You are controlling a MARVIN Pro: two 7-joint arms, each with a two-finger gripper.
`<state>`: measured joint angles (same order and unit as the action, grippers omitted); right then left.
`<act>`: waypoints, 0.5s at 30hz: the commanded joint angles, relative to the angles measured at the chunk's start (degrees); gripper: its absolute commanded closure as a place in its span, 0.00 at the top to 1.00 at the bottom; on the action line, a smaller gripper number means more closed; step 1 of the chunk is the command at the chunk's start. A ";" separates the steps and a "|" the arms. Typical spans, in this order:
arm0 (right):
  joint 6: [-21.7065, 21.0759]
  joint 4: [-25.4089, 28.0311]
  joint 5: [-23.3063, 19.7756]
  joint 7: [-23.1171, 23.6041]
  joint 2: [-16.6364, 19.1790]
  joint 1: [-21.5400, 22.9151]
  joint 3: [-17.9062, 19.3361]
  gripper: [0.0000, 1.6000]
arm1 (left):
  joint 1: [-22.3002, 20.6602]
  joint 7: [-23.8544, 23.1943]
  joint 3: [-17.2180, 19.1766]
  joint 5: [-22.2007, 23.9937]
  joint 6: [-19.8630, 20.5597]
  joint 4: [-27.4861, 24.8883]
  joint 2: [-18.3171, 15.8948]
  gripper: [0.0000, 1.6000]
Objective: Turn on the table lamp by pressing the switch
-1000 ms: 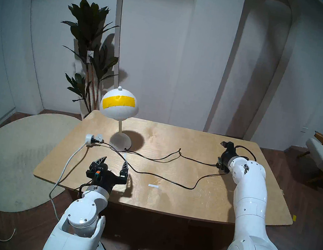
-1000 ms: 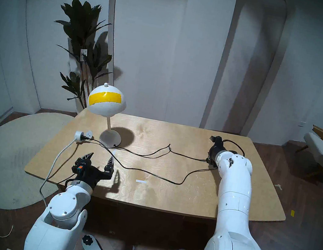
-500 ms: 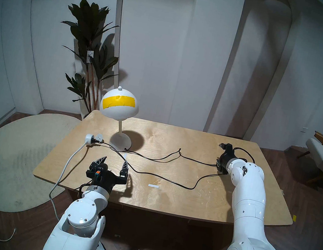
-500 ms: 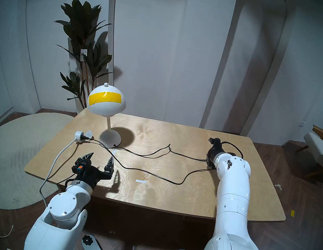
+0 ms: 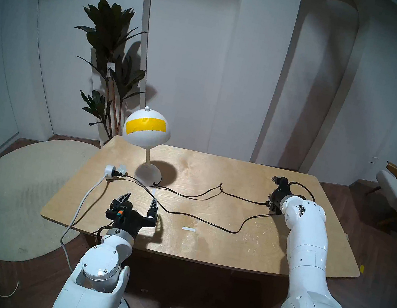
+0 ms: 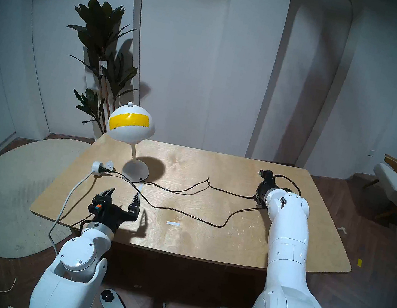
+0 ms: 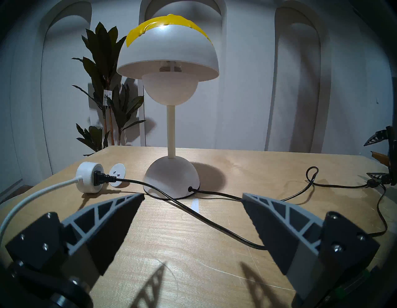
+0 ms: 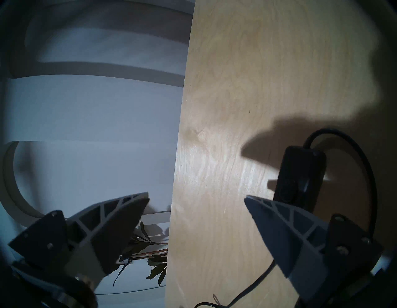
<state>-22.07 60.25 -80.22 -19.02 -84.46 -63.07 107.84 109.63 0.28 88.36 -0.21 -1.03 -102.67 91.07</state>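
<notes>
One table lamp (image 5: 147, 129) stands upright at the tabletop's (image 5: 202, 245) far left, stem vertical, unlit: white dome shade with a yellow tape band, rounded base, black cord (image 5: 196, 218) trailing right to an inline switch (image 8: 299, 176). Left gripper (image 5: 140, 199) hovers wide open; right gripper (image 8: 196, 199), spread wide, has one finger at the switch.

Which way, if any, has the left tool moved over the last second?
No. In the head view the left tool sits at the same spot against the cord and the front edge of the table.
</notes>
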 commanded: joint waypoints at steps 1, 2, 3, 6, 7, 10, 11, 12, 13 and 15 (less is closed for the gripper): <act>0.30 -0.77 -0.06 1.06 0.36 1.64 -0.08 1.00 | -0.30 -0.04 0.04 0.06 -0.22 -1.23 -0.01 1.00; 0.31 -1.08 -0.16 0.99 0.37 1.67 -0.10 1.00 | -0.30 -0.04 0.04 0.06 -0.22 -1.23 -0.01 1.00; 0.31 -1.08 -0.16 0.99 0.37 1.67 -0.10 1.00 | -0.30 -0.04 0.04 0.06 -0.22 -1.23 -0.01 1.00; 0.78 -2.31 -0.29 1.00 0.54 1.50 -0.12 1.00 | -0.30 -0.04 0.05 0.06 -0.21 -1.24 -0.01 1.00; 0.98 -2.68 -0.34 0.82 0.59 1.49 -0.02 1.00 | -0.29 -0.05 0.05 0.06 -0.21 -1.24 0.00 1.00; 1.29 -3.46 -0.52 0.65 0.73 1.45 0.24 1.00 | -0.29 -0.05 0.05 0.06 -0.21 -1.24 0.00 1.00; 1.45 -3.84 -0.68 0.73 0.80 1.42 0.37 1.00 | -0.30 -0.05 0.05 0.06 -0.21 -1.24 0.00 1.00; 1.72 -4.23 -0.79 0.62 0.87 1.37 0.57 1.00 | -0.30 -0.05 0.05 0.05 -0.21 -1.24 0.00 1.00; 1.84 -4.53 -0.88 0.55 0.96 1.31 0.71 1.00 | -0.30 -0.05 0.05 0.05 -0.21 -1.23 0.00 1.00; 2.19 -5.07 -1.13 0.09 1.07 1.24 1.13 1.00 | -0.30 -0.05 0.05 0.05 -0.22 -1.22 0.00 1.00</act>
<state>-20.90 56.58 -81.18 -18.05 -83.85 -61.74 107.87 109.64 0.27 88.37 -0.22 -1.03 -102.68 91.08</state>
